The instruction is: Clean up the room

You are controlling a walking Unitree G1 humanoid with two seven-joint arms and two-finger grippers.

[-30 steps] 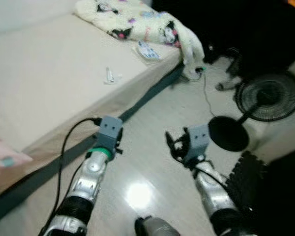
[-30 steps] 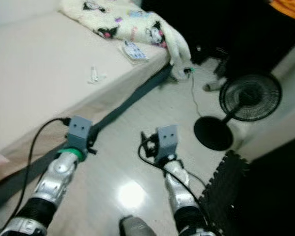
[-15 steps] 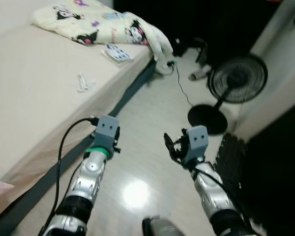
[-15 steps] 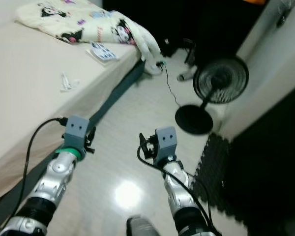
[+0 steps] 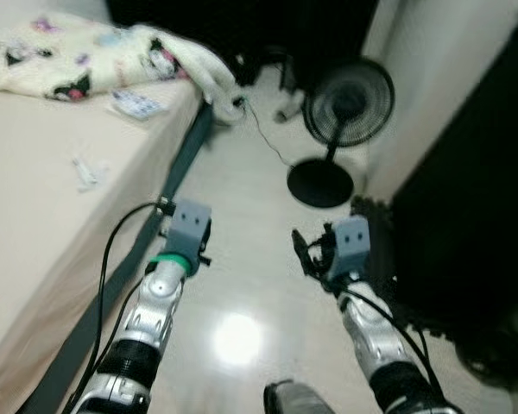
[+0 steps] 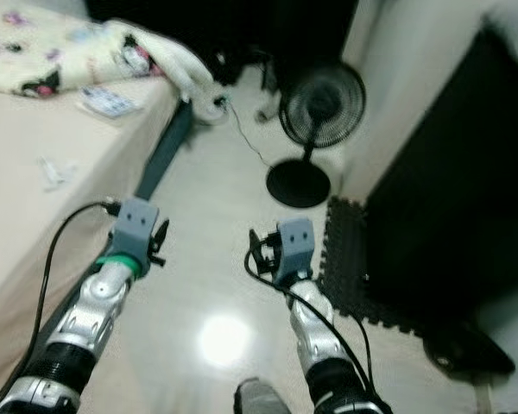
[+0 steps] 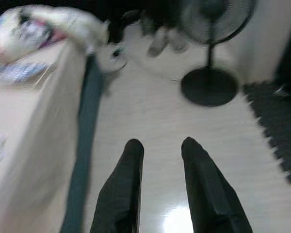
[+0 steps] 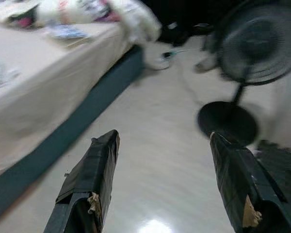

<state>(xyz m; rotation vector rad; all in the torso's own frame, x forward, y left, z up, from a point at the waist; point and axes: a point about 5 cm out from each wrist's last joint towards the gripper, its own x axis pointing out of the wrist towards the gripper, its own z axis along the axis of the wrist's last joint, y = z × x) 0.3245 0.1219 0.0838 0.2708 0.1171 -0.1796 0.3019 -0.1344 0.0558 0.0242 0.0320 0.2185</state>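
On the bed [image 5: 34, 172] at left, a rumpled blanket [image 5: 86, 56], a packet [image 5: 136, 103] and a small wrapper [image 5: 84, 171] await us. Our left gripper [image 7: 160, 145], fingers slightly apart, and right gripper [image 8: 165, 138], fingers spread wide, hold nothing over the floor [image 5: 242, 259]. The cleanup looks barely begun.

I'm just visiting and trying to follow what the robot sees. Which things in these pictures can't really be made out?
- Small white item on the bed: blurred and too small to name.
- Flat printed thing beside the patterned blanket: print unreadable through motion blur.
- Objects behind the fan: lost in dark shadow.
- Dark shape past the foam mat: too dark, blurred.
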